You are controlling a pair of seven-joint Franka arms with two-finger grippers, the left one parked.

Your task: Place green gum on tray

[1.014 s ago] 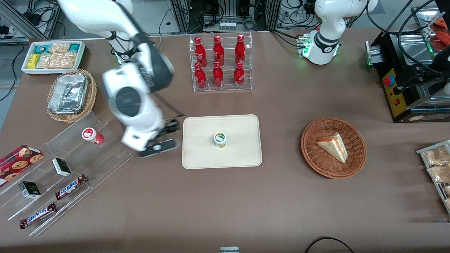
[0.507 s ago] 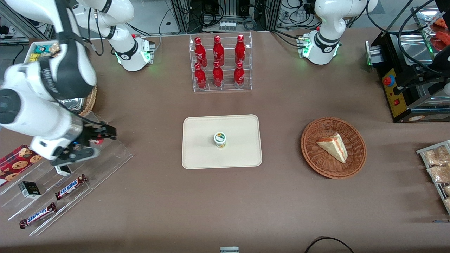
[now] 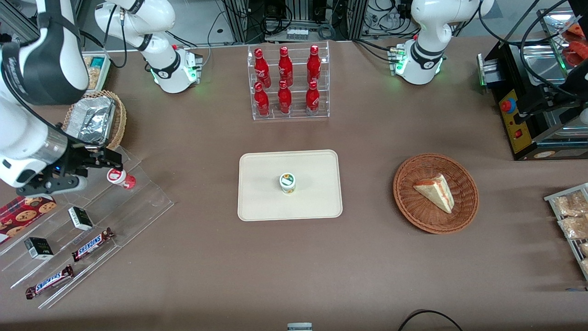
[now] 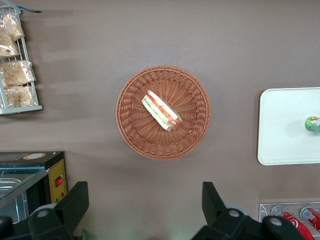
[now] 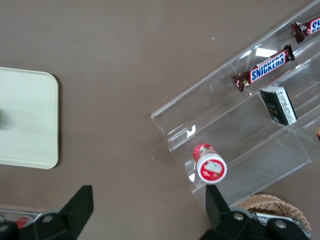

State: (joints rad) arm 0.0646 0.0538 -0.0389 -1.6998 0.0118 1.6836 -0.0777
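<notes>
The green gum (image 3: pixel 287 182), a small white canister with a green-rimmed lid, stands upright near the middle of the cream-beige tray (image 3: pixel 259 202). Both also show in the left wrist view, the gum (image 4: pixel 313 123) on the tray (image 4: pixel 282 130). My right gripper (image 3: pixel 85 171) is open and empty, raised above the acrylic stepped rack (image 3: pixel 142 200) toward the working arm's end of the table, well apart from the tray. In the right wrist view the gripper (image 5: pixel 148 210) hangs over bare table between the tray's corner (image 5: pixel 35 125) and the rack.
A red-lidded canister (image 3: pixel 118 176) stands on the rack beside my gripper, with Snickers bars (image 3: pixel 93 244) and small dark boxes (image 3: pixel 80 218). A foil-filled wicker basket (image 3: pixel 94 122), a rack of red bottles (image 3: pixel 287 82) and a basket with a sandwich (image 3: pixel 435 193) also stand around.
The right arm has swung away from the tray toward the working arm's end, over the acrylic rack. The green gum stays still on the tray.
</notes>
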